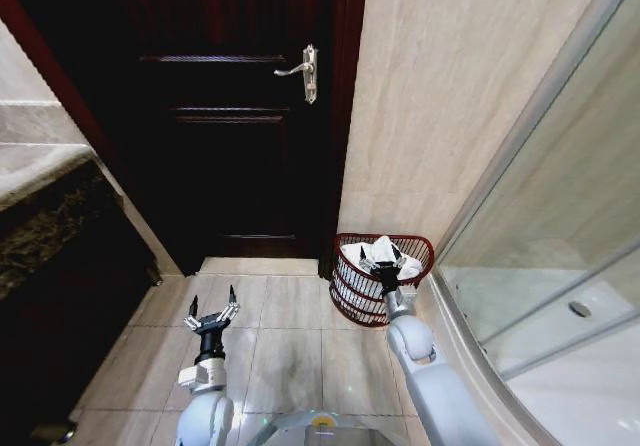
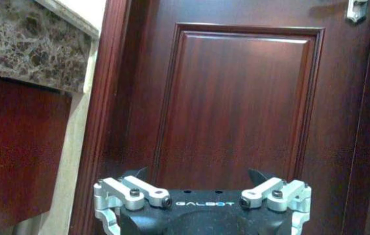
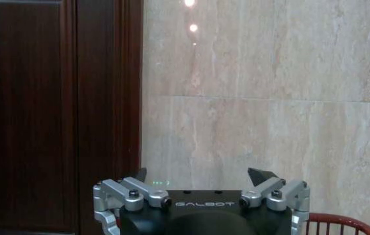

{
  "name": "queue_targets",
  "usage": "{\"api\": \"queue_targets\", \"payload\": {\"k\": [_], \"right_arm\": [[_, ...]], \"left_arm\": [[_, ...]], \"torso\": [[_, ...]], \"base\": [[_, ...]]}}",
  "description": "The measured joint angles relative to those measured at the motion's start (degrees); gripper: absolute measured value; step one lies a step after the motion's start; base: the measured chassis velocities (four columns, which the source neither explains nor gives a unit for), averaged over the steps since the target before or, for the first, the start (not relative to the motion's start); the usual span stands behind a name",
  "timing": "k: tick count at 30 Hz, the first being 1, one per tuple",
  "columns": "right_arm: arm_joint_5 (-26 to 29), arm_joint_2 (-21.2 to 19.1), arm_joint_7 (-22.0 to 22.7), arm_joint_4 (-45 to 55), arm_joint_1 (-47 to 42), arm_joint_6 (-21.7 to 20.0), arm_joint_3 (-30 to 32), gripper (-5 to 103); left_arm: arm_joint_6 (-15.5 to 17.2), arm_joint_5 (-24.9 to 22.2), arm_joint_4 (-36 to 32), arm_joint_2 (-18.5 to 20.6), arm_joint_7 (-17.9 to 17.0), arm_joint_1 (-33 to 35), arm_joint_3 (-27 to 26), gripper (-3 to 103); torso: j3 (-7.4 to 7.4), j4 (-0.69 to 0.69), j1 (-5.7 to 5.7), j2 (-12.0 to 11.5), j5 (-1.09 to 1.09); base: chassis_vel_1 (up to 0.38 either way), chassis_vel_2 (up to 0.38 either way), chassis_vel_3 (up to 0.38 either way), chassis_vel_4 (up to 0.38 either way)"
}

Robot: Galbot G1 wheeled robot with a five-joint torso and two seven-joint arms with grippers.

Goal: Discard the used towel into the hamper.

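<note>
The hamper (image 1: 352, 294), a round dark-red wire basket, stands on the floor tiles in the corner between the door frame and the beige wall. The white towel (image 1: 353, 259) lies crumpled inside it, rising a little above the rim. My right gripper (image 1: 381, 262) hangs open over the hamper's near side, just above the towel and holding nothing. In the right wrist view the same gripper (image 3: 200, 176) faces the wall, with the hamper's rim (image 3: 341, 221) at the corner. My left gripper (image 1: 212, 309) is open and idle over the floor to the left; in the left wrist view it (image 2: 200, 174) faces the door.
A shut dark wooden door (image 1: 230, 116) with a silver handle (image 1: 305, 71) is straight ahead. A marble-topped dark vanity (image 1: 50, 216) runs along the left. A glass shower enclosure (image 1: 560, 266) with a raised curb bounds the right. Beige floor tiles (image 1: 280, 336) lie between.
</note>
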Motion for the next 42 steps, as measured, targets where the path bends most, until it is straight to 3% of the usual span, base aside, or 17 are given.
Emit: {"api": "queue_targets", "payload": {"k": [5, 15, 23, 26, 31, 36, 42], "right_arm": [[1.3, 0.5, 1.5, 0.1, -0.1, 1.2, 1.5, 100], [1.4, 0.8, 1.5, 2.5, -1.8, 1.5, 2.1, 100], [0.4, 2.3, 4.5, 2.6, -2.4, 2.6, 3.9, 100], [-1.8, 2.0, 5.7, 2.3, -4.2, 4.0, 5.7, 100], [-4.1, 3.0, 5.4, 3.0, -7.0, 5.5, 8.9, 100], [-2.7, 3.1, 5.2, 5.4, -9.1, 5.5, 10.1, 100], [-2.8, 3.3, 5.3, 7.6, -10.4, 5.4, 10.6, 100]], "left_arm": [[1.7, -0.1, -1.0, -0.4, -0.3, 0.3, 0.0, 100], [2.2, 0.6, -0.8, -0.4, -0.2, 0.1, 0.4, 100], [2.8, 1.4, -1.4, -1.4, -0.2, 0.1, 0.5, 100], [6.4, 1.5, -3.1, 0.0, 2.2, 1.5, -0.1, 100], [8.5, 0.8, -3.7, 2.3, 3.5, 1.2, 0.4, 100], [11.0, 0.8, -4.3, 2.7, 4.3, -0.9, 0.6, 100], [11.7, 1.9, -5.4, 2.5, 3.7, -1.7, 0.9, 100]], "torso": [[0.0, 0.0, 0.0, 0.0, 0.0], [0.0, 0.0, 0.0, 0.0, 0.0], [0.0, 0.01, 0.0, 0.0, -0.01], [0.0, 0.0, 0.0, 0.0, 0.0], [0.0, 0.0, 0.0, 0.0, 0.0], [0.0, -0.01, 0.0, 0.0, 0.0], [0.22, -0.01, 0.11, 0.3, -0.01]], "base": [[0.0, 0.0, 0.0, 0.0], [0.0, 0.0, 0.0, 0.0], [0.0, 0.0, 0.0, 0.0], [0.0, 0.0, 0.0, 0.0], [0.0, 0.0, 0.0, 0.0], [0.0, 0.0, 0.0, 0.0], [0.0, 0.0, 0.0, 0.0]]}}
